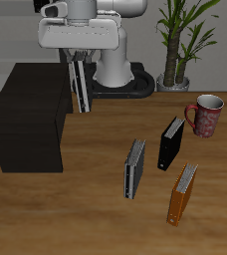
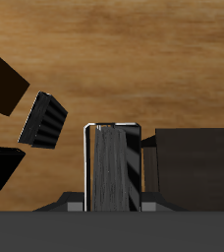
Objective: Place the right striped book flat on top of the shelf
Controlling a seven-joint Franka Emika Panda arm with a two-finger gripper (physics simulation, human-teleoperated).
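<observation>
My gripper (image 1: 78, 68) is shut on the right striped book (image 1: 81, 88), which hangs upright from the fingers above the table. The book is right beside the edge of the shelf (image 1: 28, 105), a low black box with a flat, bare top. The book's lower end is about level with the shelf top. In the wrist view the striped book (image 2: 114, 167) fills the middle between the fingers, with the shelf (image 2: 197, 162) close beside it.
A greyer striped book (image 1: 134, 166), a plain black book (image 1: 171, 142) and an orange-brown book (image 1: 182, 192) stand nearer the table's front edge. A patterned mug (image 1: 207, 115) stands beside them. A potted plant (image 1: 180, 45) and the robot's base stand at the back.
</observation>
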